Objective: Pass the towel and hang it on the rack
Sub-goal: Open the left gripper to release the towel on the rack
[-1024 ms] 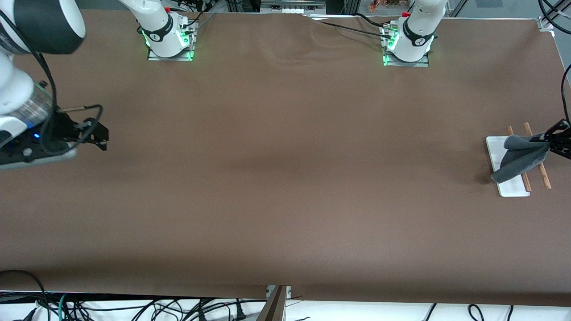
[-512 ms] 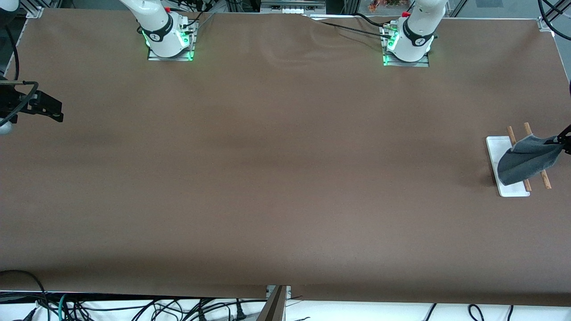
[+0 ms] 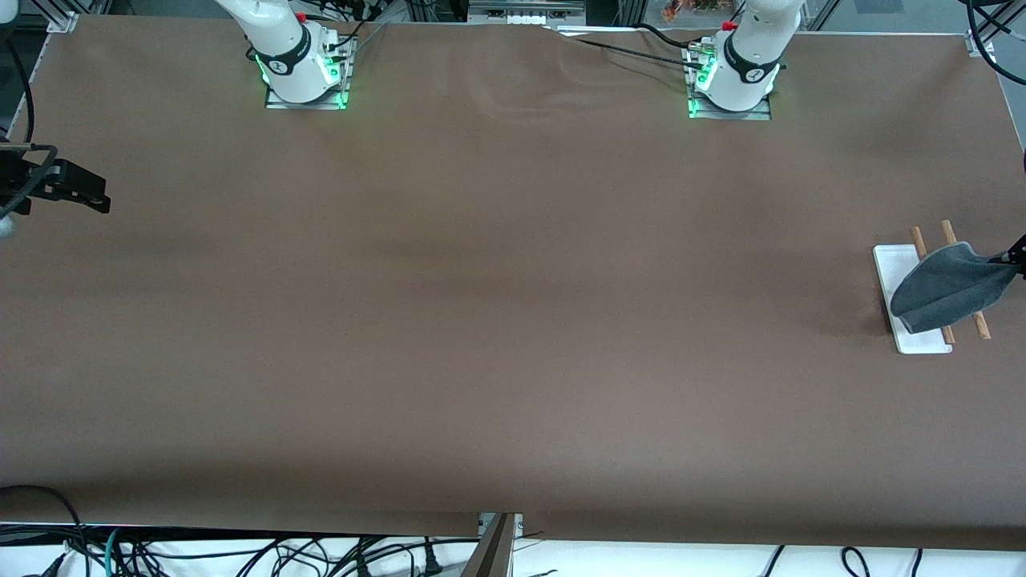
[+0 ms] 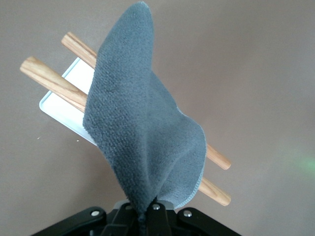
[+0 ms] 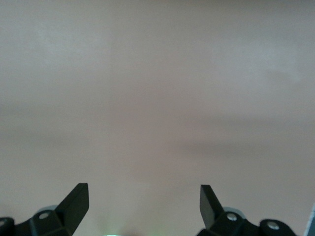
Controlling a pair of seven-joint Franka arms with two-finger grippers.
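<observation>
The dark grey towel (image 3: 944, 288) hangs over the rack (image 3: 902, 260) at the left arm's end of the table, spread across the two brown rods (image 3: 979, 324) and the white base. My left gripper (image 3: 1011, 260) is shut on one corner of the towel at the edge of the front view. In the left wrist view the towel (image 4: 140, 128) rises from the pinched jaws of the left gripper (image 4: 147, 212) and covers the middle of both rods (image 4: 49, 76); the white base (image 4: 61, 110) shows under them. My right gripper (image 3: 103, 200) is open over the right arm's end of the table, with bare table between the fingers of the right gripper (image 5: 143, 196).
The brown table cover (image 3: 513, 280) stretches between the two arms. Both arm bases (image 3: 304, 76) stand along the edge farthest from the front camera. Cables hang below the table's near edge.
The right arm pulled back toward its end of the table and mostly left the view. The left gripper drew the towel a little outward, and the cloth spread wider over the rods.
</observation>
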